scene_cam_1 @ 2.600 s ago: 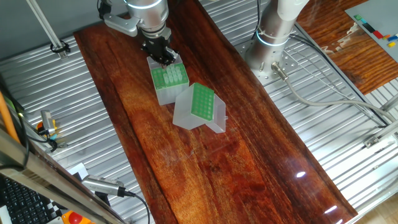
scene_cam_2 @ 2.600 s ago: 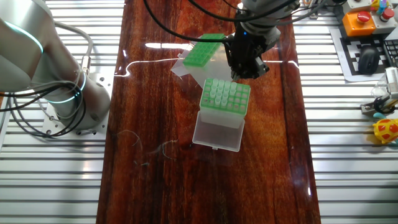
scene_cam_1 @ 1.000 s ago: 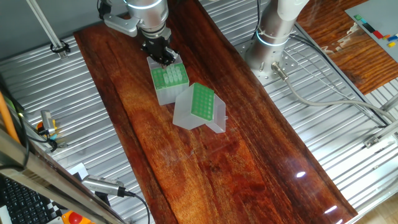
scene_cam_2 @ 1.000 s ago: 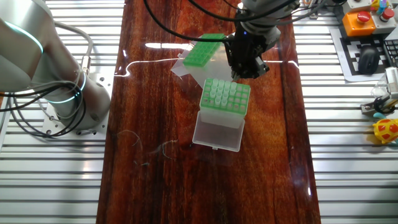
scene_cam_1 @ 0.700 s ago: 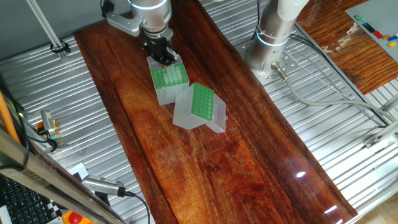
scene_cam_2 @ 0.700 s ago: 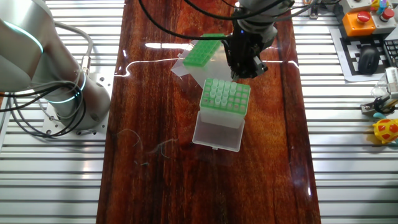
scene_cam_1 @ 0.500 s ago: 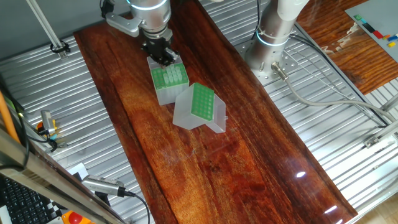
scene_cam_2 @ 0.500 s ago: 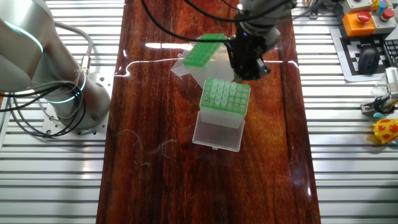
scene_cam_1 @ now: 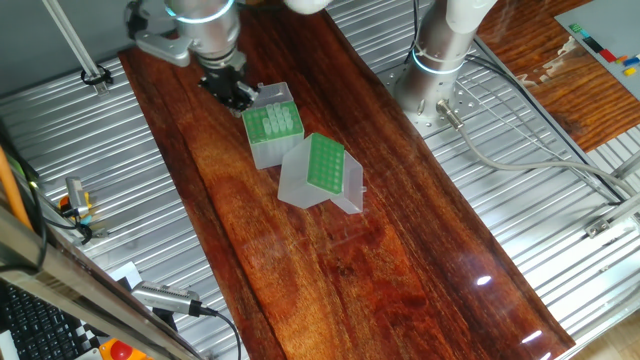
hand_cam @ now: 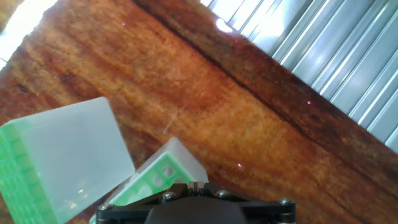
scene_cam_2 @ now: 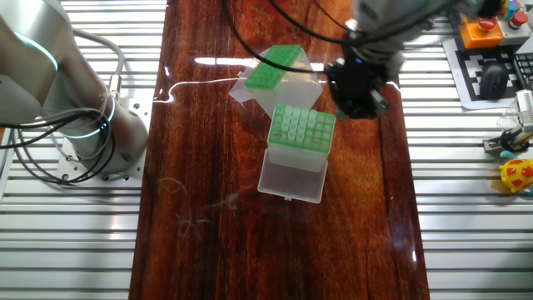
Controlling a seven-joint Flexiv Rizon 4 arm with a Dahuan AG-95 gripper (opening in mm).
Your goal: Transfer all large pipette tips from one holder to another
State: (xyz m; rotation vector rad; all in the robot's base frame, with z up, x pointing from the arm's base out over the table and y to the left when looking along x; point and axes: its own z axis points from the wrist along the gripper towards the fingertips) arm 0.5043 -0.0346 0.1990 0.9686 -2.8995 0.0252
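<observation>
Bright, even light from overhead throws white glare streaks across the glossy wooden table (scene_cam_2: 208, 167) in both fixed views, shadows stay faint, the moving gripper (scene_cam_2: 360, 93) smears with motion blur, and the hand view looks soft, its top left corner washed out to white.

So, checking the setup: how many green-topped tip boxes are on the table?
2: the clear-sided holder at the back, the tip-filled box just in front, touching it.

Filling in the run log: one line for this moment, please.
stage: tip transfer | gripper: beside tip-filled box, off its grid | jaws: unclear | other green-topped box: next to it
</observation>
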